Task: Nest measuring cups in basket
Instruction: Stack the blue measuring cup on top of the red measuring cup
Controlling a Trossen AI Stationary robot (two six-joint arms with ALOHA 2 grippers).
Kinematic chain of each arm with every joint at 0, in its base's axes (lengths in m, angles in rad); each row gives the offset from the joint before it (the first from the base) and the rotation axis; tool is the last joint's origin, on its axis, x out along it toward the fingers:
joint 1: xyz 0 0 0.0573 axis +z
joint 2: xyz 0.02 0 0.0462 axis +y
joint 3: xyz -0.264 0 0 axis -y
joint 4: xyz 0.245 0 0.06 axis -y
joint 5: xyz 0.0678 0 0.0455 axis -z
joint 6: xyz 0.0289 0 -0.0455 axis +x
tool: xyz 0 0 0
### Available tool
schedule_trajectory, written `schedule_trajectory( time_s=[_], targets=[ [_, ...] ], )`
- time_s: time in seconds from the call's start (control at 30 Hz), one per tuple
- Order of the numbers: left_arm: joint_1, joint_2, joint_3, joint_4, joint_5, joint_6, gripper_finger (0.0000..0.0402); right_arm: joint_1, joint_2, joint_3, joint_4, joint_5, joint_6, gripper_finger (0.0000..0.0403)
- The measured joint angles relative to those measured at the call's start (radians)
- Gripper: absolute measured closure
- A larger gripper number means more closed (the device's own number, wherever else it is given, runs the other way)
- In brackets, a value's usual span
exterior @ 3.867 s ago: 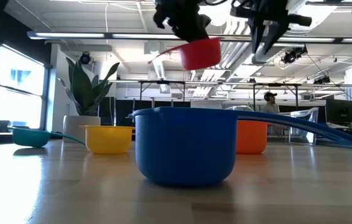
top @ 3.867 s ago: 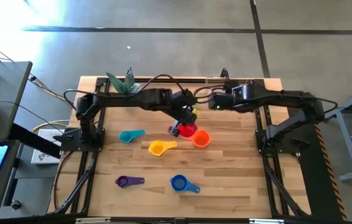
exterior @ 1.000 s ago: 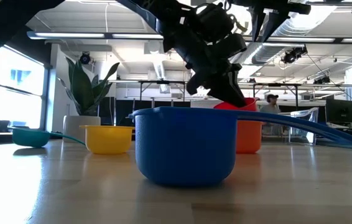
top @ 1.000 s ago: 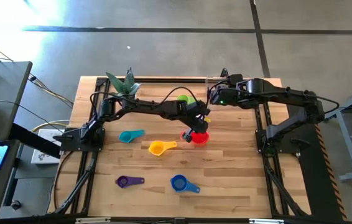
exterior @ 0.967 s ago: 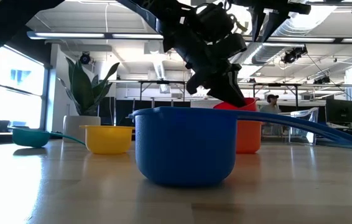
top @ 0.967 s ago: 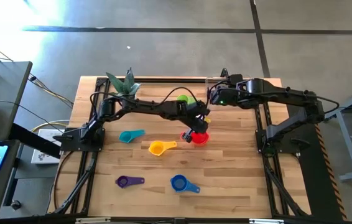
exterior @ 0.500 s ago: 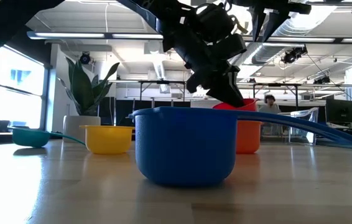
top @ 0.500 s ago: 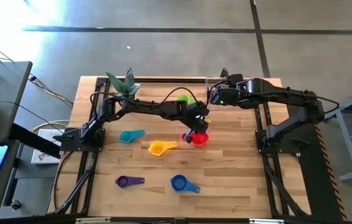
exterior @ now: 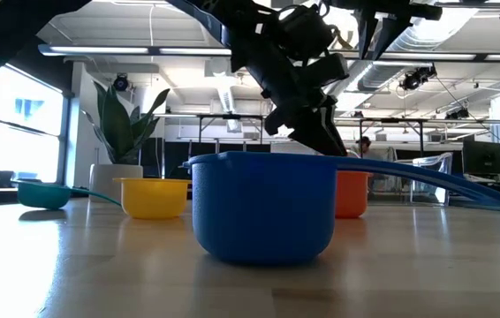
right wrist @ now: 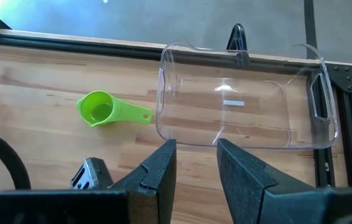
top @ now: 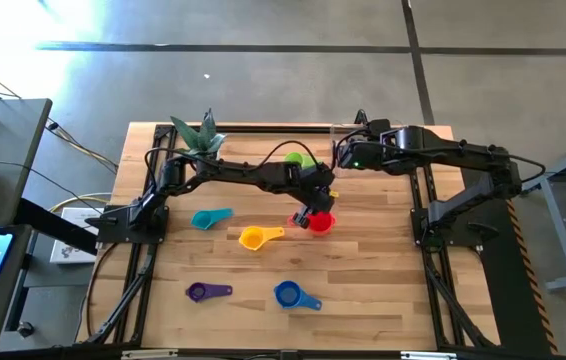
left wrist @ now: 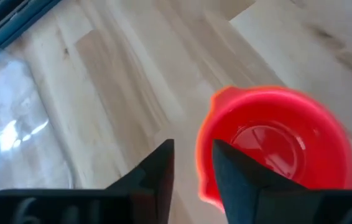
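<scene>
My left gripper (top: 310, 207) hangs over the table's middle, its fingers a narrow gap apart (left wrist: 193, 165), just above the handle side of the red cup (left wrist: 275, 143). The red cup (top: 321, 221) sits upright inside the orange cup (exterior: 352, 194). The green cup (right wrist: 101, 109) lies on the table beside the clear basket (right wrist: 244, 96). Teal (top: 211, 218), yellow (top: 260, 237), purple (top: 206, 291) and blue (top: 295, 295) cups rest on the wood nearer the front. My right gripper (right wrist: 196, 168) hovers open by the basket, touching nothing. My left gripper stands with one finger (left wrist: 229, 174) in front of the red cup's rim (left wrist: 204, 183). Whether it touches the rim I cannot tell. The cup sits off to one side of the gap, and its handle is hidden behind the fingers.
A white plant pot (top: 198, 135) stands at the far left corner. The basket's clear corner (left wrist: 8, 124) lies close behind my left gripper. In the low view the blue cup (exterior: 263, 208) fills the foreground. Bare wood lies on the table's right side and along its near edge.
The red cup hung in my left gripper above the orange cup and has been set down inside it; in the low view it no longer shows above the orange rim. My left gripper has come down to just above the pair.
</scene>
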Motion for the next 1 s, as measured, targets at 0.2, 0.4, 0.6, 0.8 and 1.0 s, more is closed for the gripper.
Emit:
schedule_trajectory(
  time_s=[0.2, 0.4, 0.6, 0.8, 1.0],
  targets=[
    [-0.003, -0.009, 0.005, -0.015, -0.117, -0.044, 0.0282, 0.0, 0.0, 0.001, 0.003, 0.001, 0.002, 0.0295],
    [0.006, -0.058, 0.042, -0.159, -0.123, -0.109, 0.0286, 0.0, -0.001, 0.002, -0.004, -0.011, 0.003, 0.0295],
    [0.027, -0.118, 0.044, -0.304, -0.124, -0.127, 0.0286, 0.0, -0.009, 0.002, -0.015, 0.029, 0.008, 0.0295],
    [0.033, -0.183, 0.043, -0.444, -0.122, -0.162, 0.0286, -0.013, -0.036, 0.002, 0.017, 0.073, 0.008, 0.0295],
    [0.027, -0.257, 0.043, -0.584, -0.118, -0.251, 0.0286, -0.016, -0.052, 0.002, 0.047, 0.064, 0.0, 0.0295]
  ],
)
